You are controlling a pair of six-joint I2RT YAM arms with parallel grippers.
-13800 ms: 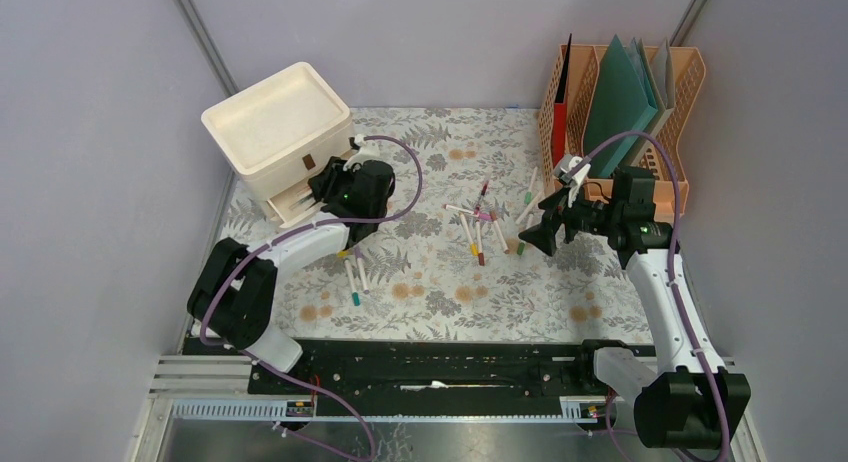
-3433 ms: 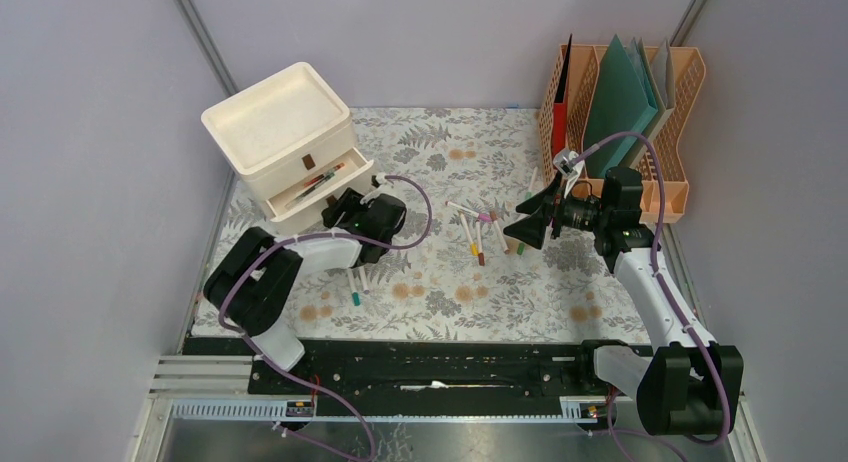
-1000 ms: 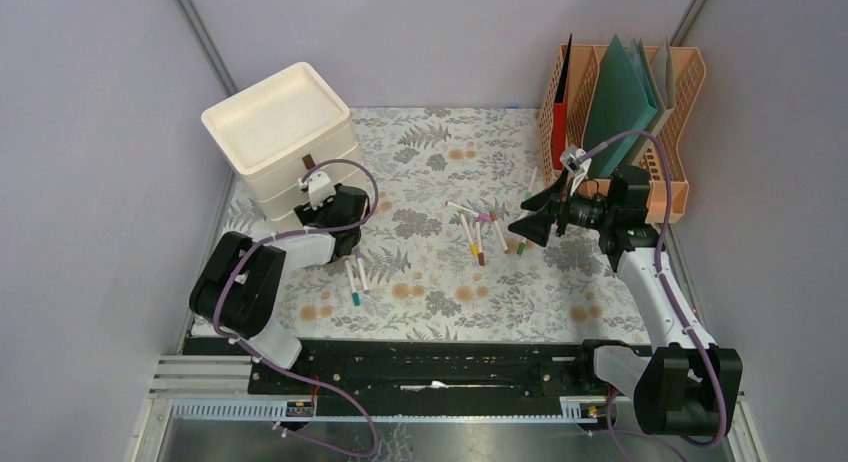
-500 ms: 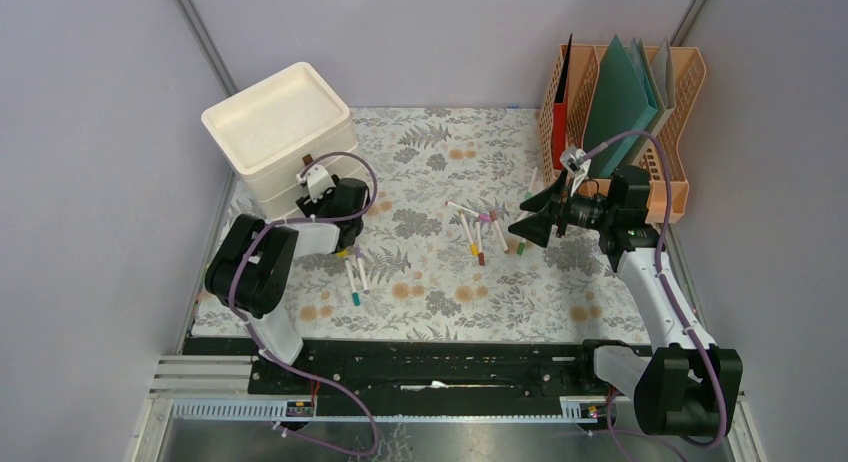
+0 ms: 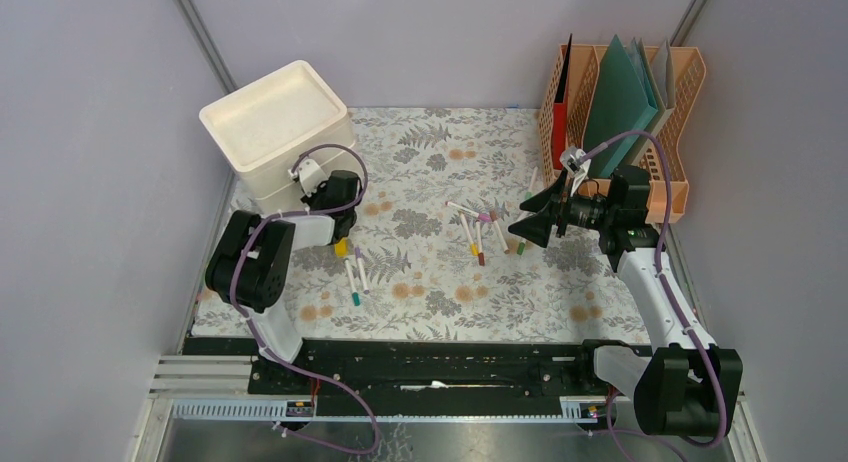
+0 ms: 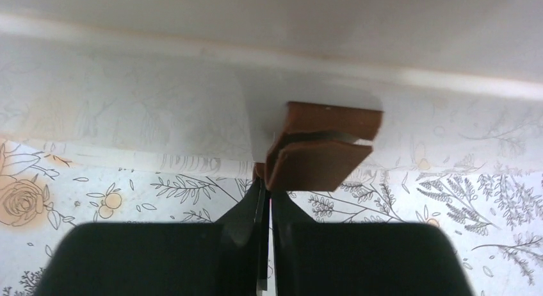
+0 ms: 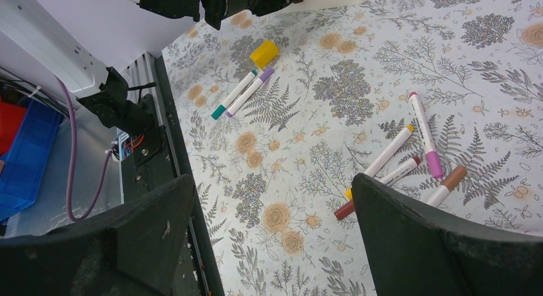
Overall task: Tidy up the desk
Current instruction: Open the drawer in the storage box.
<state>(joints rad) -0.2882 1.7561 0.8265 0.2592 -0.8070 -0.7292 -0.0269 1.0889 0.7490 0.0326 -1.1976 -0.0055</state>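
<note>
The desk point(image 5: 430, 292) wears a leaf-printed cloth. A cream drawer box point(image 5: 270, 117) stands at its back left with the drawer closed. My left gripper point(image 5: 318, 190) is shut, and its tips point(image 6: 266, 187) touch the drawer's brown pull tab point(image 6: 323, 152). Several loose markers point(image 5: 480, 232) lie mid-desk. Two more markers point(image 5: 355, 277) and a yellow cap point(image 5: 341, 247) lie nearer the left arm. My right gripper point(image 5: 528, 214) hangs open and empty above the desk, just right of the marker cluster point(image 7: 397, 155).
A peach file organizer point(image 5: 680, 92) holding green and red folders stands at the back right. The black rail point(image 5: 440, 367) runs along the desk's front edge. Grey walls close in on the left, the back and the right.
The drawer, open with pens inside 3.4 s ago, is now closed. My left gripper has pushed further back-left against it, and the box has shifted slightly. The right arm has stayed still.
</note>
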